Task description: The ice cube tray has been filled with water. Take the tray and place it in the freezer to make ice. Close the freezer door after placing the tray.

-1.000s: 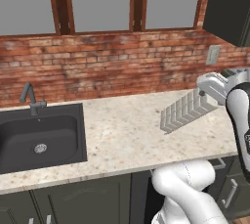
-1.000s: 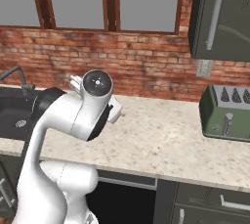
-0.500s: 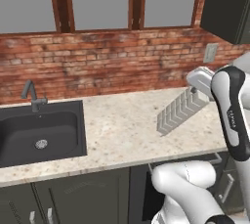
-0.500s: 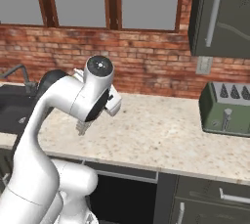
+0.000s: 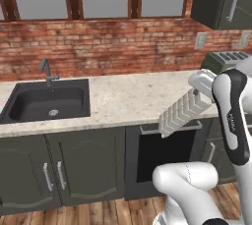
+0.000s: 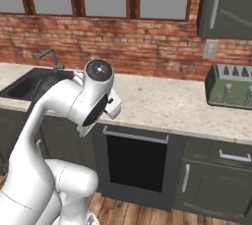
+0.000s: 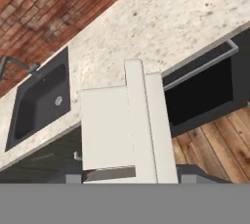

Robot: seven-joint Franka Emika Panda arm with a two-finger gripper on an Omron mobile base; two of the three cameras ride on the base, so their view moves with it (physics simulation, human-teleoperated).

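Item: ice cube tray — your claw is gripping it by its 1 o'clock end, tilted above the table's front edge; you are still owing freezer placement and door closing.

A matt, pale plastic-looking ice cube tray sits mid-frame right above a speckled stone-look counter with a smooth finish. Behind, rough red brick wall fills the upper frame. The sink at left looks dark and matt; lower cabinets are dull grey-green; glossy wood-plank floor shows below.
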